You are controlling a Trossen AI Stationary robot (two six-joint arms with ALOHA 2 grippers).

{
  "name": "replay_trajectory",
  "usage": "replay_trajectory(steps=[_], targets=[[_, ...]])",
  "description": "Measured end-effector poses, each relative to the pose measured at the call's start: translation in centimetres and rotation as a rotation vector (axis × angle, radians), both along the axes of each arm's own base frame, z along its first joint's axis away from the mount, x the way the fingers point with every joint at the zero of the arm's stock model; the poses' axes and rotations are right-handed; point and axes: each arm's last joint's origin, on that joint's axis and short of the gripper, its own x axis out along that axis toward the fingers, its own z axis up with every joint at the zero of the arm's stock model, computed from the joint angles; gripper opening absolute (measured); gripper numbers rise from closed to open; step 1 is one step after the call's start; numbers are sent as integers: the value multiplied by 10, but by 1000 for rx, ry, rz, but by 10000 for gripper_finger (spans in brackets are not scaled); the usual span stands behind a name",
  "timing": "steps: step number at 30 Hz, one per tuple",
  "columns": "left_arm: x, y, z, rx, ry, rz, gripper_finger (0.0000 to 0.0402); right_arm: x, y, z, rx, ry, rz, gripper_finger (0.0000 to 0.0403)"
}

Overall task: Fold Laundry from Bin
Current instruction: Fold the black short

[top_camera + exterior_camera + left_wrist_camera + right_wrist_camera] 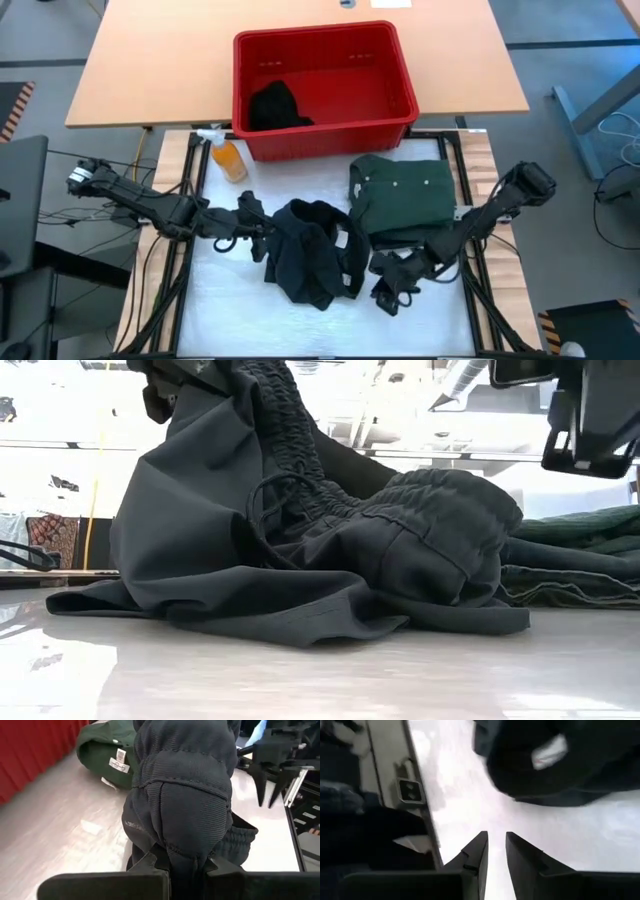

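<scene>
— Left gripper (182,865)?
— Clamped on the black trousers (310,250), lifting 1 end mid-table.
— Right gripper (496,851)?
— Empty, fingers narrowly apart, just right of the trousers, beside the green garment (405,195). Red bin (325,45) behind.

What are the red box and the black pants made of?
The red bin looks like hard plastic: smooth, a bit shiny, with ribbed sides. The black trousers look like soft woven cloth, matte, crumpling into folds, with a stretchy gathered waistband. The exact fibre can't be told.
</scene>
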Motion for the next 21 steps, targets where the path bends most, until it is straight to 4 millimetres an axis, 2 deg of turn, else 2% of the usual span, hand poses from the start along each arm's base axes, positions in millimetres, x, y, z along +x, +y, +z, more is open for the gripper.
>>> replay_trajectory(steps=[5, 10, 16, 21], targets=[[2, 5, 0, -2, 6, -18, 8, 17, 9, -20, 100, 24, -99, 140], [2, 7, 0, -6, 7, -14, 8, 29, 9, -30, 146, 20, -98, 223], [2, 7, 0, -22, 6, -9, 8, 30, 11, -31, 119, -13, -148, 315], [2, 7, -1, -36, 11, -16, 8, 32, 7, -32, 64, -58, -259, 347]])
